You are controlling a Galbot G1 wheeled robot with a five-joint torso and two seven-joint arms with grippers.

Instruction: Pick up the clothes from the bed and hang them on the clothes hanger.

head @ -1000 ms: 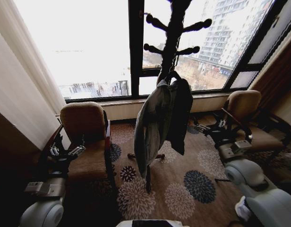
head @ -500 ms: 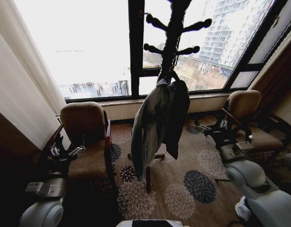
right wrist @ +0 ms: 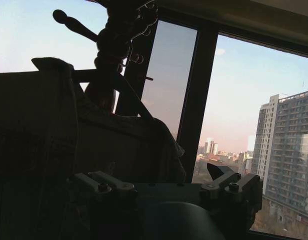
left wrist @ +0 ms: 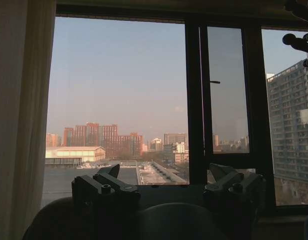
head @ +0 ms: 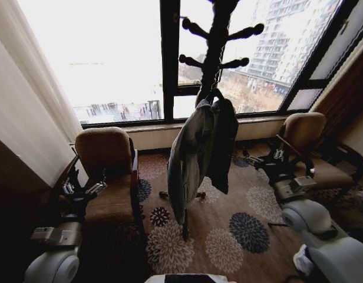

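Note:
The clothes, a light-blue denim jacket (head: 192,156), hang in the middle of the head view from a dark coat stand (head: 215,41). The thin black clothes hanger's hook (head: 213,93) shows at the jacket's top; the rest is under the cloth. In the right wrist view the jacket (right wrist: 49,130) is a dark shape close beside the stand (right wrist: 116,35). My left gripper (head: 82,187) (left wrist: 166,177) is open and empty over the left armchair. My right gripper (head: 263,157) (right wrist: 164,182) is open and empty, to the right of the jacket and apart from it. The bed is out of view.
A brown armchair (head: 108,159) stands left of the stand and another (head: 308,138) at the right. A big window (head: 111,59) with a low sill runs behind them, with a pale curtain (head: 22,112) at the left. Patterned carpet (head: 240,230) lies open in front.
The hanging jacket swayed a little to the left and has come back. Both arms are where they were.

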